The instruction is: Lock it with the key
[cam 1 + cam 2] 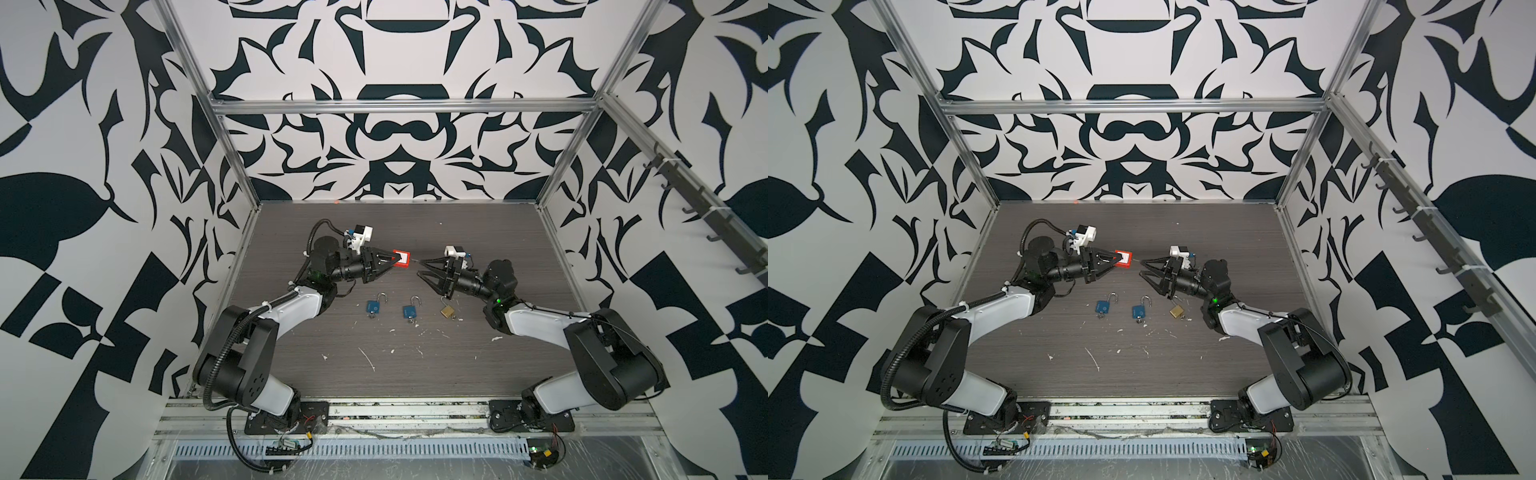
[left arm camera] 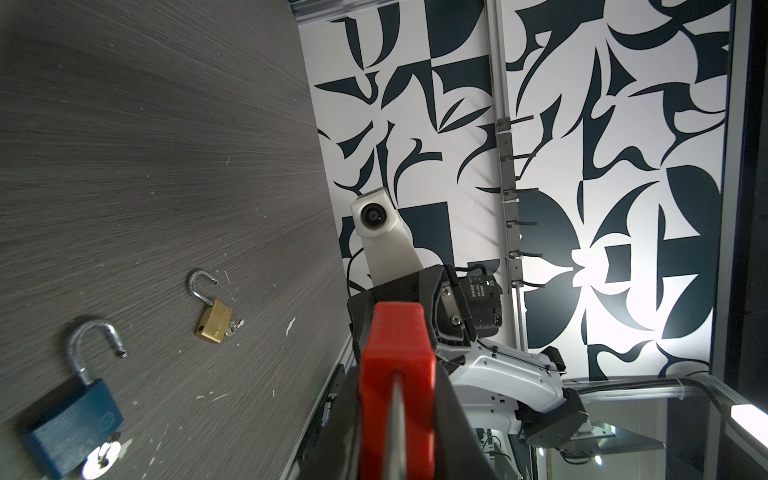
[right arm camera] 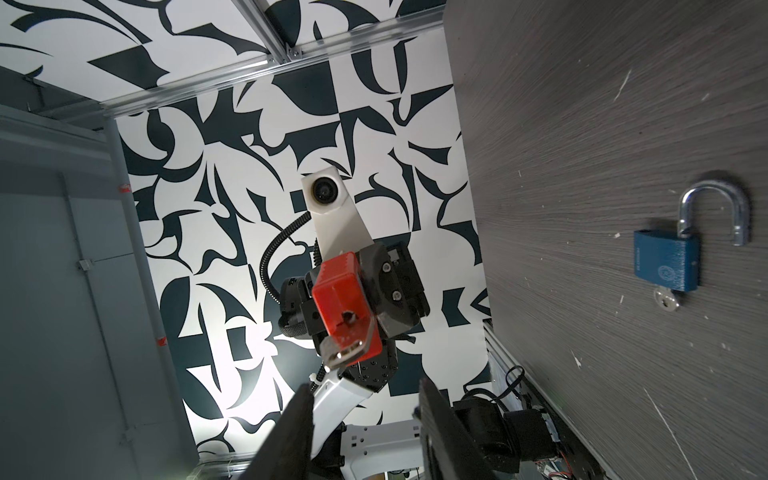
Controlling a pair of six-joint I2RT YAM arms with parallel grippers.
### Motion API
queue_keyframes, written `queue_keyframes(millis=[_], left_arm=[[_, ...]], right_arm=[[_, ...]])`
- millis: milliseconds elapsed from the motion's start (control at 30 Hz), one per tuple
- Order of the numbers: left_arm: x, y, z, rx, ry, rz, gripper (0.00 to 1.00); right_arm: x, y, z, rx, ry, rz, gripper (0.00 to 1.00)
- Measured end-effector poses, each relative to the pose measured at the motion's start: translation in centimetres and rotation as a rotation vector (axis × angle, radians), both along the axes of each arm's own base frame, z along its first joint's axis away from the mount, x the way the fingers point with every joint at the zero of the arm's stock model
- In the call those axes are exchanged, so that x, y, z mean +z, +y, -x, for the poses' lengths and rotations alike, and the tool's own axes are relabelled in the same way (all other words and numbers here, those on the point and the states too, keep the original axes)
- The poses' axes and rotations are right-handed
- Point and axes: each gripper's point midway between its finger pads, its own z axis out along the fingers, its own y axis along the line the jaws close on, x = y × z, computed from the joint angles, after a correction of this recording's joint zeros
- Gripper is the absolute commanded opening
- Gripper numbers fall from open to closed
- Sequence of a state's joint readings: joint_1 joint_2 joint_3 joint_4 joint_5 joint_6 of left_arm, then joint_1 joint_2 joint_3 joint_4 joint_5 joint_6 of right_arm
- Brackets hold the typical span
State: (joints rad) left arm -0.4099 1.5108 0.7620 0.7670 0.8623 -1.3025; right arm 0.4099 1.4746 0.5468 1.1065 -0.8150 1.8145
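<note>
My left gripper (image 1: 395, 261) is shut on a red padlock (image 1: 402, 257), held above the table with its underside facing the right arm. In the left wrist view the red padlock (image 2: 397, 365) fills the space between the black fingers. The right wrist view shows the red padlock (image 3: 345, 299) end-on, with a silver key (image 3: 345, 350) sticking out at its underside. My right gripper (image 3: 365, 415) is open, its two fingers apart and just short of the key, touching nothing. Both top views show the right gripper (image 1: 1142, 269) pointing at the red padlock (image 1: 1123, 257).
On the dark wood-grain table (image 1: 415, 365), between the arms, lie two blue padlocks (image 1: 372, 306) (image 1: 409, 311) and a brass padlock (image 1: 447, 311). All have open shackles and keys in them. White flecks litter the surface. Patterned walls and an aluminium frame enclose the space.
</note>
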Motion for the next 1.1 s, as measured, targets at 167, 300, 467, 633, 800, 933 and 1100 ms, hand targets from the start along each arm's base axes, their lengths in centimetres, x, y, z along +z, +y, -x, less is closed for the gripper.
queue_keyframes(millis=[167, 300, 467, 633, 800, 933, 1100], left_arm=[[0.1, 0.0, 0.0, -0.002, -0.006, 0.003, 0.00], [0.3, 0.0, 0.1, -0.005, -0.013, 0.006, 0.00], [0.3, 0.0, 0.1, -0.008, -0.016, 0.007, 0.00], [0.2, 0.0, 0.2, -0.009, -0.016, 0.008, 0.00], [0.3, 0.0, 0.2, -0.009, -0.020, 0.009, 0.00], [-0.1, 0.0, 0.3, -0.010, -0.013, 0.010, 0.00], [-0.1, 0.0, 0.3, -0.010, -0.008, 0.012, 0.00]], right_arm=[[0.7, 0.3, -0.4, 0.001, -0.018, -0.014, 0.42], [0.8, 0.5, -1.0, 0.000, -0.022, -0.024, 0.41], [0.5, 0.8, -1.3, 0.001, -0.018, -0.026, 0.37], [0.8, 1.1, -1.3, 0.009, -0.029, -0.033, 0.29], [0.7, 1.3, -1.4, 0.012, -0.036, -0.034, 0.20], [0.5, 1.4, -1.4, 0.014, -0.048, -0.024, 0.18], [0.4, 1.6, -1.3, 0.029, -0.105, -0.011, 0.16]])
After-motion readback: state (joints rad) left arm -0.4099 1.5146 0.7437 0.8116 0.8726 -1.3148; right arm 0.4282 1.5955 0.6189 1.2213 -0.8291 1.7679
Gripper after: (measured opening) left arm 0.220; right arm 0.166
